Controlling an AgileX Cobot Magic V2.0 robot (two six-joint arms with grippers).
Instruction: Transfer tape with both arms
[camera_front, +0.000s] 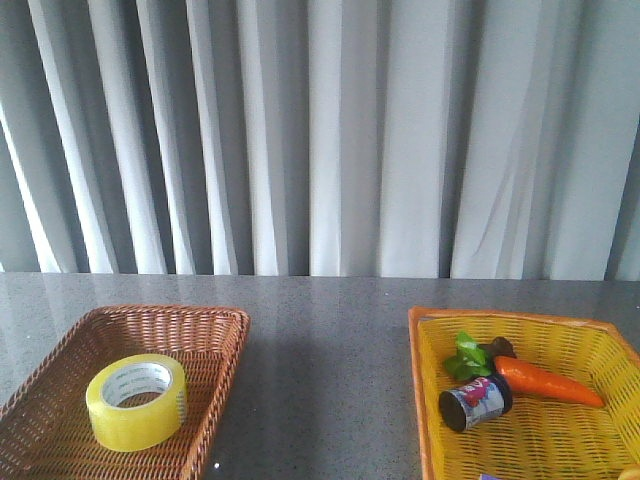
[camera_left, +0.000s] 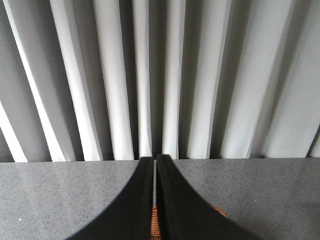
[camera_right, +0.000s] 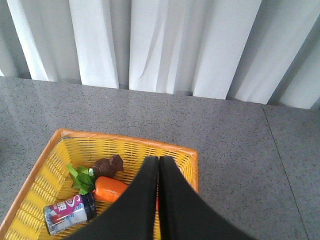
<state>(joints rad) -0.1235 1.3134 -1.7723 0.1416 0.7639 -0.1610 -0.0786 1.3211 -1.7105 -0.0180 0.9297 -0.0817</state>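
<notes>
On the left of the grey speckled table (camera_front: 330, 340) sits a brown wicker basket (camera_front: 210, 325), and the tape (camera_front: 137, 401) stands inside it, resting on its flat side with the round white core facing up, near the middle of the basket floor and not touching the walls. No arm appears in the front view, so how far the tape lies from either gripper cannot be read directly. The left gripper (camera_left: 154, 165) shows in its own wrist camera with its two black fingers pressed almost together, only a thin slit between them, and nothing held; a sliver of brown wicker peeks out behind the fingers low down, so this gripper hangs over the brown basket, but the tape itself is out of that camera's sight. To the right, well apart from the brown basket, is a yellow basket (camera_front: 480, 325) with an orange rim. In it lie a toy carrot (camera_front: 548, 381) with green leaves, a small printed can (camera_front: 476, 402) on its side just beside the carrot, and a dark brown piece (camera_right: 108, 165) by the leaves. The right gripper (camera_right: 158, 162) is closed tight and empty, hanging over the yellow basket, far from the tape.
</notes>
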